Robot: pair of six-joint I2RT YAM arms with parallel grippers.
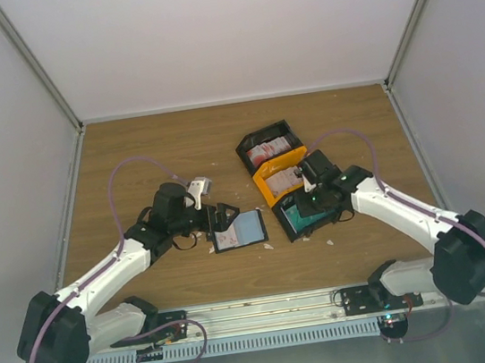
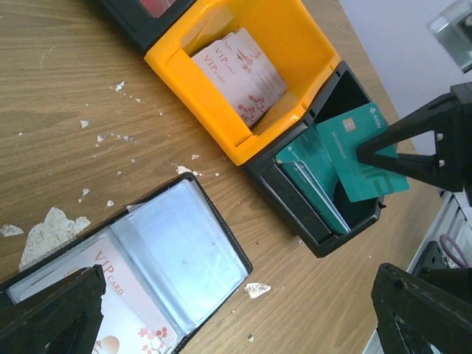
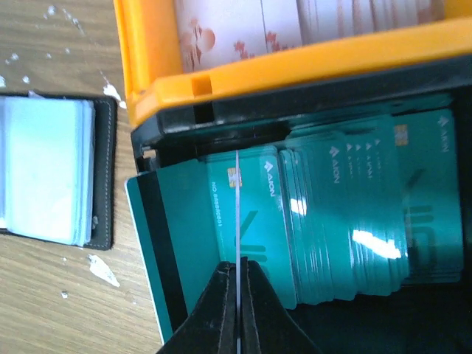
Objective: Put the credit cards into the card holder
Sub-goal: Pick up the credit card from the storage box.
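A wooden counter (image 1: 174, 146) sits between pale walls. The left tool (image 1: 218, 216) hangs wide open and empty over the card holder (image 2: 177, 251), which lies open with one pink-marked card (image 2: 122, 291) pocketed. Stacked credit cards (image 3: 354, 214) sit in the orange tray (image 2: 317, 51) and black tray (image 2: 324, 243), so the task seems barely begun. The right tool (image 3: 237, 284) pinches a teal card (image 2: 369, 183) above the black tray, near the holder.

The white-pink cards (image 2: 240, 74) in the orange tray (image 2: 310, 37) read "VIP CARD"; the teal cards (image 3: 346, 214) read "AION".
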